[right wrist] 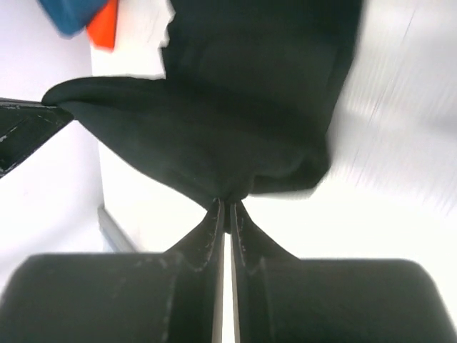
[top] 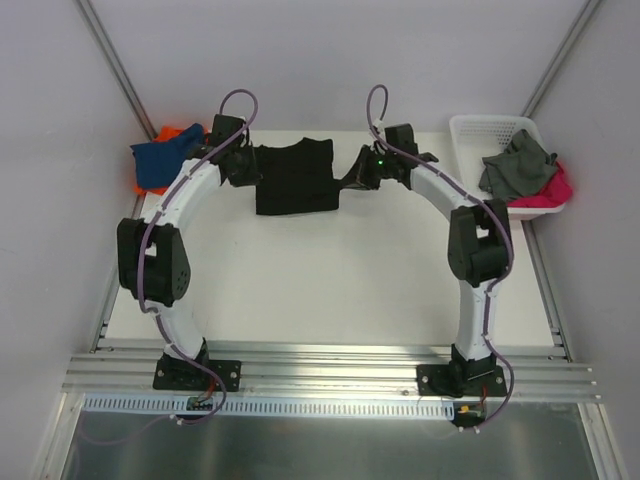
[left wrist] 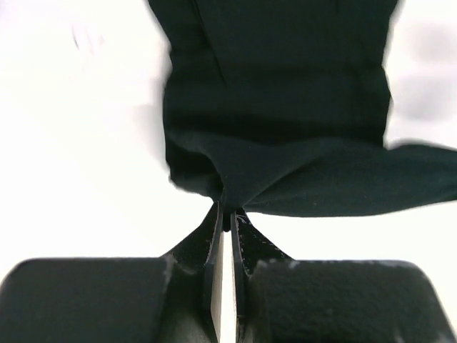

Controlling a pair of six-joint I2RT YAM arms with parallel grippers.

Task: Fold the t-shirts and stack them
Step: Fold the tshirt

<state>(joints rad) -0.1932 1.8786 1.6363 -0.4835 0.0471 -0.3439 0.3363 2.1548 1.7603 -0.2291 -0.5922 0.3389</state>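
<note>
The black t-shirt [top: 293, 178] hangs stretched between my two grippers at the far middle of the table. My left gripper [top: 247, 163] is shut on its left edge; in the left wrist view the jaws [left wrist: 228, 212] pinch the cloth [left wrist: 278, 107]. My right gripper [top: 362, 172] is shut on its right edge; in the right wrist view the jaws [right wrist: 227, 207] pinch the cloth [right wrist: 243, 107]. A blue t-shirt [top: 165, 155] lies on an orange one [top: 170, 133] at the far left; both show in the right wrist view, blue [right wrist: 68, 14] and orange [right wrist: 103, 25].
A white slotted basket [top: 480, 127] stands at the far right with a grey garment [top: 515, 165] and a pink one [top: 550, 190] in it. The white table [top: 330, 280] is bounded by grey walls and metal rails.
</note>
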